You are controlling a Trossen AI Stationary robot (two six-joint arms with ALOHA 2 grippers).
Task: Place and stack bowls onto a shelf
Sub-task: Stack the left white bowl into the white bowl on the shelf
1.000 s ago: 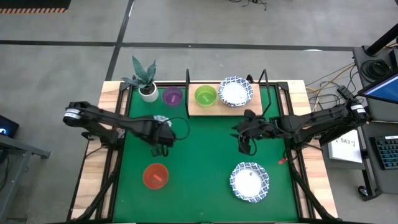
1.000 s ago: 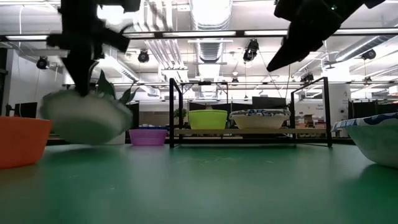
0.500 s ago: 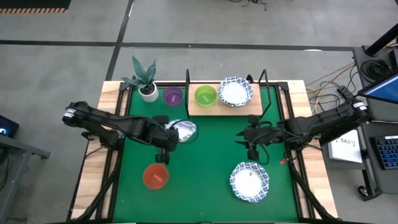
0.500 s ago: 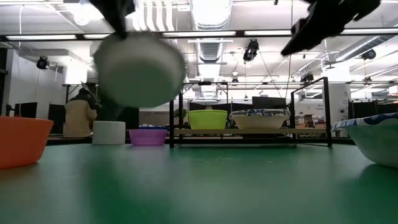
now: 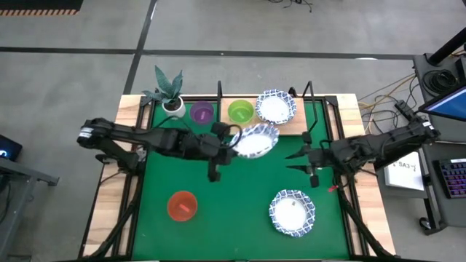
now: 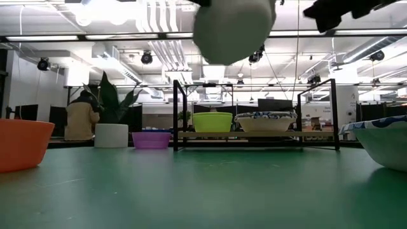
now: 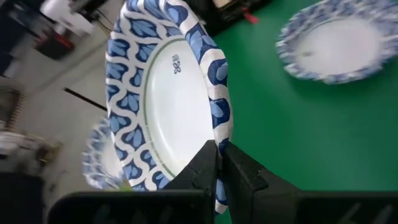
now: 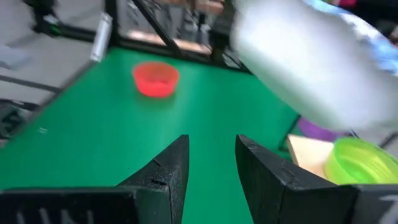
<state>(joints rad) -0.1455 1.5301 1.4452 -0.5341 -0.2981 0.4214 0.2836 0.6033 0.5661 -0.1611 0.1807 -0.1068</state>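
My left gripper (image 5: 233,138) is shut on a white bowl with a blue patterned rim (image 5: 255,140), lifted high over the mat just in front of the shelf (image 5: 291,124). In the low view that bowl (image 6: 234,28) is well above the shelf. The wooden shelf carries a green bowl (image 5: 241,111) and another blue-rimmed white bowl (image 5: 275,107). On the mat rest a purple bowl (image 5: 202,112), a red bowl (image 5: 182,205) and a third blue-rimmed bowl (image 5: 292,212). My right gripper (image 5: 302,161) is open over the mat's right part, holding nothing. My left gripper pinches the bowl's patterned rim (image 7: 221,134) between its two fingers (image 7: 239,171). The bowl is lifted clear of the table and tilted, its hollow (image 7: 168,106) facing the wrist camera. The fingers reach toward the table's right side.
A small white pot with a green plant (image 5: 173,108) stands at the mat's far left corner, beside the purple bowl. Black uprights (image 6: 176,114) rise at the shelf's corners. Free mat lies between the red bowl and the near white bowl.
My left gripper has carried the blue-rimmed bowl up and to the right, from the mat's left part toward the shelf; the bowl has risen well above shelf height and tipped. My right gripper has drawn back toward the table's right and near edges.
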